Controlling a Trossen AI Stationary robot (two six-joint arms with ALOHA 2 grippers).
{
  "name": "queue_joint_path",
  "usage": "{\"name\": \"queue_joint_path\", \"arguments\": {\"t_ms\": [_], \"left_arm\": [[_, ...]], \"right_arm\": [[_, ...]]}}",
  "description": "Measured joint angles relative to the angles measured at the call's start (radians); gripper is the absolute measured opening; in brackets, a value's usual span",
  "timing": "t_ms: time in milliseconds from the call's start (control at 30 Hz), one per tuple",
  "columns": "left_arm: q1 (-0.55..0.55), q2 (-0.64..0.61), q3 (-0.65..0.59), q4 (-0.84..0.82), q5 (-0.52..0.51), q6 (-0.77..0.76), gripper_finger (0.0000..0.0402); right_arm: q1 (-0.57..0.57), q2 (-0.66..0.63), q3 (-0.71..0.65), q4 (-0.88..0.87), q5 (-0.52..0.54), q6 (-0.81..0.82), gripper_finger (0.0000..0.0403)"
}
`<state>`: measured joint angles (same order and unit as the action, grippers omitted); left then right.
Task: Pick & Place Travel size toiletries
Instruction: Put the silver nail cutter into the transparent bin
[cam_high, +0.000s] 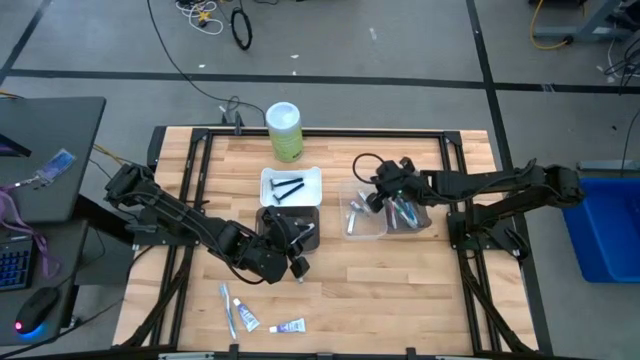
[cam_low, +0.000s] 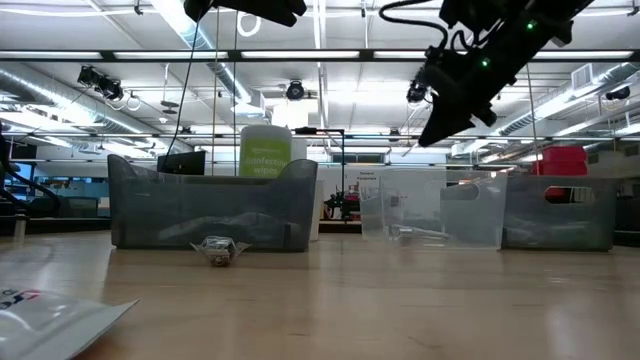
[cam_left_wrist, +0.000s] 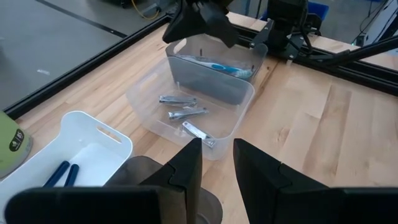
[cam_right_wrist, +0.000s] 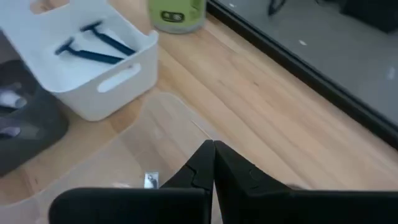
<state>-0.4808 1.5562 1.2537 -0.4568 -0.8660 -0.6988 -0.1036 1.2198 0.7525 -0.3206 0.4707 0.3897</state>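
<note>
table (cam_high: 400, 280) first, with the white tray (cam_high: 291, 187) as our marker. the green canister (cam_high: 284, 131) stands just behind it, the grey tray (cam_high: 290, 226) just in front, the clear tray (cam_high: 366, 217) beside it toward the right arm.

left gripper (cam_high: 299, 266) hovers at the grey tray's front corner, fingers (cam_left_wrist: 186, 171) a little apart, nothing between them. right gripper (cam_high: 377, 200) hangs over the clear tray, pressed together and empty.

toiletries left out: tubes (cam_high: 288, 326) and a toothbrush (cam_high: 228, 307) lie flat, well in front of the grey tray. razors (cam_high: 286, 186) already sit in the white tray. silvery bits (cam_left_wrist: 186, 113) lie in the clear tray.

tubes look light, soft, slick: pinch across the middle. toothbrush stiff and thin: take it mid-handle. the grey tray's wall crowds the left arm's reach.
</note>
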Motion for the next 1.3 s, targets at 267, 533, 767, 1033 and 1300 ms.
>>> {"name": "queue_joint_path", "arguments": {"t_ms": [267,533,767,1033,1300], "left_arm": [[0.0,0.0,0.0,0.001,-0.04,-0.066,0.01],[0.0,0.0,0.0,0.001,-0.035,-0.098,0.01],[0.0,0.0,0.0,0.001,0.066,-0.1,0.01],[-0.004,0.0,0.0,0.002,0.124,-0.113,0.01],[-0.005,0.014,0.0,0.015,0.237,-0.146,0.01]], "right_arm": [[0.0,0.0,-0.01,0.038,-0.01,-0.105,0.0014],[0.0,0.002,-0.071,0.065,-0.013,-0.2,0.0013],[0.0,0.002,-0.071,0.154,-0.172,-0.234,0.0014],[0.001,0.002,-0.071,0.207,-0.265,-0.228,0.0014],[0.001,0.001,-0.071,0.219,-0.265,-0.198,0.0014]]}}
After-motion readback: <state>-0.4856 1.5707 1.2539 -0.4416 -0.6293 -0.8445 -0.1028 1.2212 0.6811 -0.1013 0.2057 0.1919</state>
